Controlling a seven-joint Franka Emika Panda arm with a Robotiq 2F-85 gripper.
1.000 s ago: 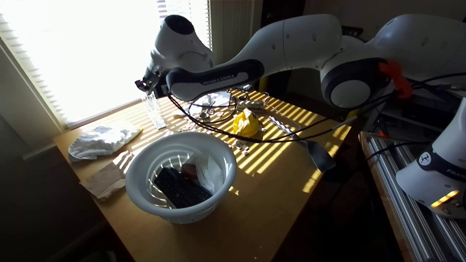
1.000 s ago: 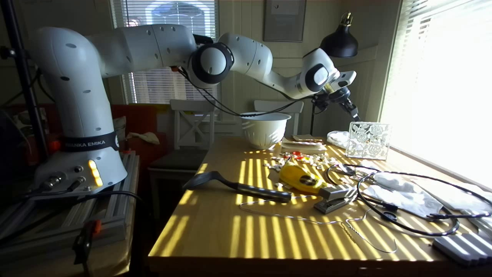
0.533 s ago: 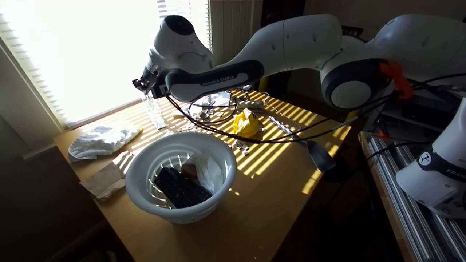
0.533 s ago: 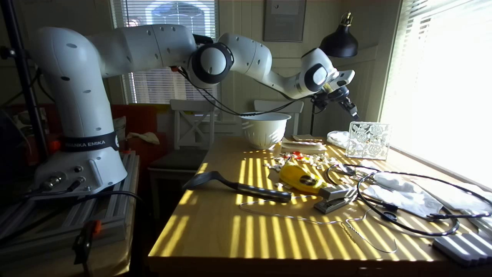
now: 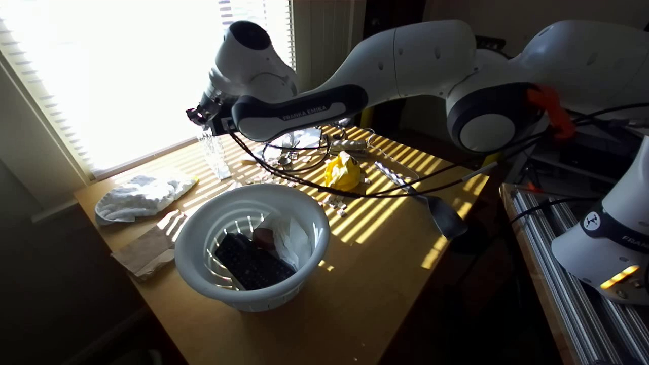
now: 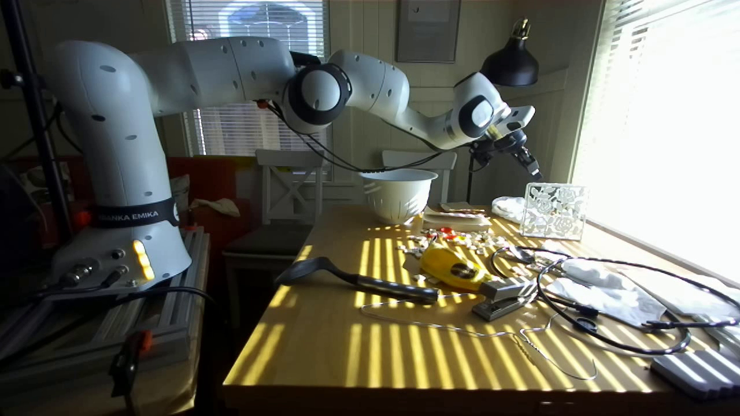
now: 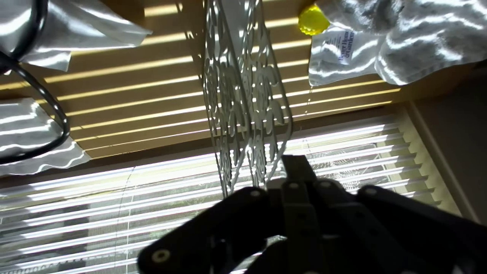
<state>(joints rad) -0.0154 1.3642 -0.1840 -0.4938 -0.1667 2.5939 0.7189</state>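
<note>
- The flowery white rack (image 6: 554, 211) stands up on the table (image 6: 324, 358), close to the big bright window (image 6: 659, 115).
- In the wrist view it shows two lacy sides (image 7: 274, 110) with a gap between them.
- The robot's hand (image 6: 537, 174) is tipped down, just by the top of the rack. Its fingers (image 7: 297, 167) are pinched together, all the way, and I can see nothing held in them. I can't tell if the tips touch the rack.
- A lumpy white cloth (image 7: 407, 45) lies near the rack, and a round yellow thing (image 7: 313, 21) sits right by the cloth's edge.
- A big white bowl (image 5: 263, 300) stands on the table too. Inside it I see a black thing with tiny buttons (image 5: 253, 263) and some white paper (image 5: 293, 243).
- A flat brown packet (image 5: 144, 248) lies just beside the bowl.
- Lots of little bits (image 6: 480, 240) are spread about, near a yellow bag (image 6: 451, 267).
- A long black cooking tool (image 6: 399, 288) and a thin bent wire (image 6: 445, 328) lie on the table, which is all stripy with light.
- Close to the wire is what looks like a gray stapler (image 6: 502, 289).
- A black cord (image 7: 65, 125) loops over some crinkly white sheets (image 7: 23, 114).
- A black lamp (image 6: 510, 62) hangs behind, higher than the hand.
</note>
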